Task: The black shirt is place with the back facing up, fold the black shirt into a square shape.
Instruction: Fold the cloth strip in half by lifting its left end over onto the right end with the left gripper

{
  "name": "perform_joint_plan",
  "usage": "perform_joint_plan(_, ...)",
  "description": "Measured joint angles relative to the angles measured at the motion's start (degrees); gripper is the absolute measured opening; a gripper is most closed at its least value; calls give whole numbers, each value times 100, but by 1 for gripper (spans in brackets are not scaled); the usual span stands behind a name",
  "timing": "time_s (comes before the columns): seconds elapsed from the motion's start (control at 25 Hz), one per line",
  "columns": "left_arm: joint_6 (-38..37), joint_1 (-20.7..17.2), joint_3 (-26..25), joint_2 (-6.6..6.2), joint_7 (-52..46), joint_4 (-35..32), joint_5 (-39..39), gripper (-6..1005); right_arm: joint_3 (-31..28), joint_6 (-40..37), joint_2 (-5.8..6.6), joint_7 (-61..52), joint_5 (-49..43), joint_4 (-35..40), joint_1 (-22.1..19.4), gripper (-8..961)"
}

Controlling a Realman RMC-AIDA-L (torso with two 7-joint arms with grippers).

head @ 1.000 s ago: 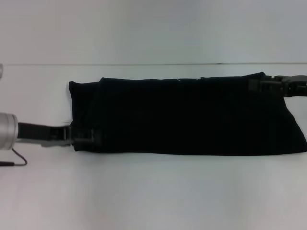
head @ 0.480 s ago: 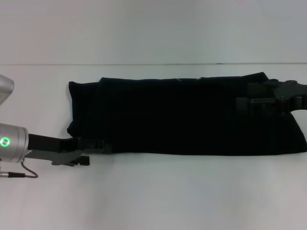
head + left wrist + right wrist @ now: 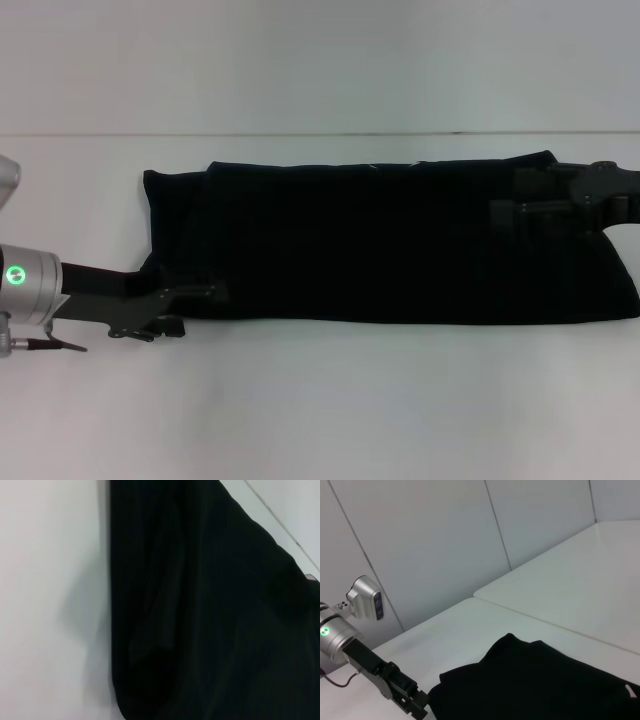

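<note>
Both grippers have shifted vs. 1 s ago. Left gripper (image 3: 190, 300) dropped from the shirt's left edge toward its near-left corner, wrist rolled since then; right gripper (image 3: 520, 215) moved in from the far-right corner and now sits over the cloth at the right end. In the last half-sec. neither moved much, but the right one is still well above the cloth, not at a pick point.

Shirt (image 3: 390, 245) lies as a long, narrow band across the tabletop (image 3: 320, 400), left to right, nearer the far edge; no lettering shows. Judged from that shape, the lengthwise folds are done and the crosswise fold to a square is still to come.

Left gripper's fingers appear to meet the shirt's near-left corner, but black on black; they're open, not closed on it. The right gripper is open too.

Left wrist cam shows only cloth (image 3: 200, 605) close up, w/ soft creases and bare tabletop beside it, no fingers. Right wrist cam looks along the shirt (image 3: 530, 680) and catches the left gripper (image 3: 412, 705) at its corner, plus wall panels the head cam lacks.
</note>
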State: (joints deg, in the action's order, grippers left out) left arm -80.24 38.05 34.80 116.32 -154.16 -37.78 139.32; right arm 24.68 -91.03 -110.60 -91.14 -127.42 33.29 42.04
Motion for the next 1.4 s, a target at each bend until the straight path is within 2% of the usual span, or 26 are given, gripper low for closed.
perform_joint_plan(1.4, 601, 87, 0, -57, -455, 411, 34, 921, -16, 48, 15, 35, 458, 107, -41, 925)
